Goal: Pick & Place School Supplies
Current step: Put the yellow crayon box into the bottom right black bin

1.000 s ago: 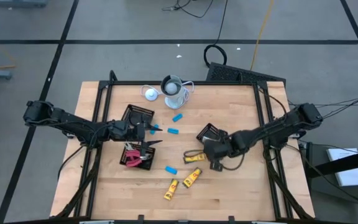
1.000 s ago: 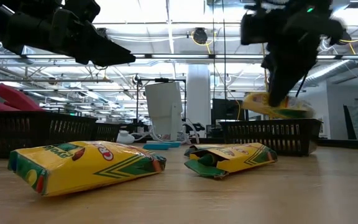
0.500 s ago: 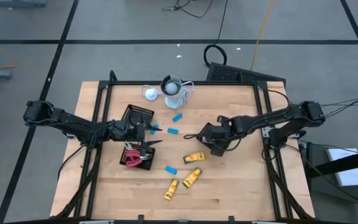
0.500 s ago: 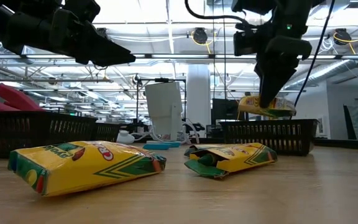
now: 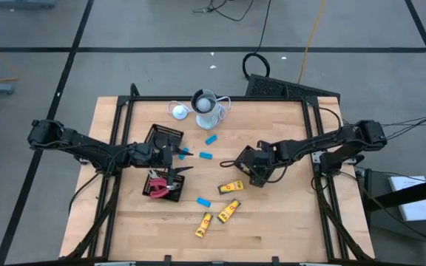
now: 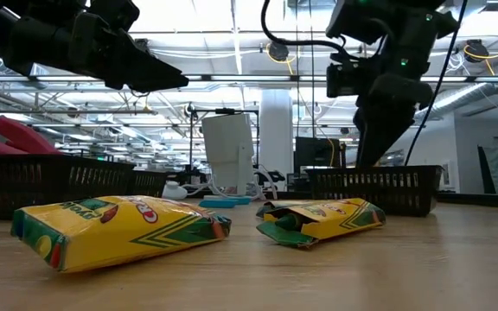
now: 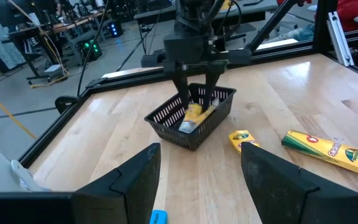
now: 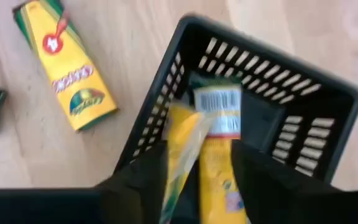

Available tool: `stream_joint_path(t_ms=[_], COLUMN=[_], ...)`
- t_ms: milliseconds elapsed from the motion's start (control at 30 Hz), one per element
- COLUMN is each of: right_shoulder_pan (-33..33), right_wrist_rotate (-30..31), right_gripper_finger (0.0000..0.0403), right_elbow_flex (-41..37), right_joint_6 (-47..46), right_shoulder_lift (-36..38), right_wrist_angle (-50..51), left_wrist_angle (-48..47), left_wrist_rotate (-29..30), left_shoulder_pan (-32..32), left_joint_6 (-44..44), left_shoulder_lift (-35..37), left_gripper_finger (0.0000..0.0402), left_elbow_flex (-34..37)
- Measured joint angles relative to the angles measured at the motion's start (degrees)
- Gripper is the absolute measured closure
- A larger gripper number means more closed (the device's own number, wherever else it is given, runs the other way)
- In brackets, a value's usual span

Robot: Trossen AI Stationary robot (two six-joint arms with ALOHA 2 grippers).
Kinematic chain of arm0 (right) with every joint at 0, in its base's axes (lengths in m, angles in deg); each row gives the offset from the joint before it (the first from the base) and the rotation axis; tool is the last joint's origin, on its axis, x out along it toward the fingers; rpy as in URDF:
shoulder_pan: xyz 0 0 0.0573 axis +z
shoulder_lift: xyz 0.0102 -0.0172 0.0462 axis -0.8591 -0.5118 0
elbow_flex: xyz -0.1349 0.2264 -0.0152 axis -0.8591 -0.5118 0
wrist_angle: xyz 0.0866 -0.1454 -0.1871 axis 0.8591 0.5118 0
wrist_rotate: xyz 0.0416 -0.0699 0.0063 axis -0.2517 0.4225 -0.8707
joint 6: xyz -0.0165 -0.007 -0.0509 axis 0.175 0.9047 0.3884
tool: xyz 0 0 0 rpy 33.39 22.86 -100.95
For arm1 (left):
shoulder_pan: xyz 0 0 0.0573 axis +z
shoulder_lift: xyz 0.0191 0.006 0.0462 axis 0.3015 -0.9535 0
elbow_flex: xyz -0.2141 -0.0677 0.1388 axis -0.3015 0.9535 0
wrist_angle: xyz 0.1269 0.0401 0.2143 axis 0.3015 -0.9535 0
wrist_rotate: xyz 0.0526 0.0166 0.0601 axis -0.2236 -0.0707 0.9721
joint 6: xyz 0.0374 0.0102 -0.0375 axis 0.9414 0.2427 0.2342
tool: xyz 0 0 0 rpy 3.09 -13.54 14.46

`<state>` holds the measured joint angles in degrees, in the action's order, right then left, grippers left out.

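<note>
My right gripper (image 5: 254, 170) hangs open over the black mesh basket (image 5: 244, 157) at mid-table, pointing steeply down. Two yellow crayon boxes (image 8: 219, 134) lie inside that basket (image 7: 219, 121), below and between the spread fingers (image 7: 197, 99). Three more yellow boxes (image 5: 231, 187) (image 5: 228, 213) (image 5: 203, 224) lie on the table, near the front. Light-blue blocks (image 5: 205, 156) (image 5: 203, 201) are scattered around. A red-handled tool (image 5: 156, 188) rests in a left basket. My left gripper (image 5: 182, 161) hovers open, pointing toward the table's right.
Two black mesh baskets (image 5: 165, 137) (image 5: 170, 192) sit at the table's left, under my left arm. A white-grey cup with a cable (image 5: 207, 105) and a white disc (image 5: 178, 111) stand at the far edge. Bare wood shows at the near right.
My right gripper has carried a yellow box toward the far edge, over the basket, and has sunk a little. It has opened. The box has dropped out of the fingers into the basket.
</note>
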<state>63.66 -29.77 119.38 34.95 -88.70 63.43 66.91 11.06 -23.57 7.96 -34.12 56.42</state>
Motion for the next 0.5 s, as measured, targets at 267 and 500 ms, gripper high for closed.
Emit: stream_joint_path(t_ms=[267,500], right_shoulder_pan=[1.2,6.2], right_wrist_rotate=[1.1,-2.5], right_gripper_finger=[0.0184,0.0188], right_elbow_flex=[2.5,4.8], right_joint_6=[4.4,5.8], right_shoulder_lift=[1.5,0.5], right_wrist_angle=[-1.6,-7.9], left_wrist_angle=[0.0,0.1], left_wrist_rotate=[0.0,0.6], left_shoulder_pan=[0.0,0.0], left_joint_6=[-0.1,0.1], left_shoulder_lift=[0.0,0.0], left_gripper_finger=[0.0174,0.0174], left_elbow_flex=[0.0,0.0])
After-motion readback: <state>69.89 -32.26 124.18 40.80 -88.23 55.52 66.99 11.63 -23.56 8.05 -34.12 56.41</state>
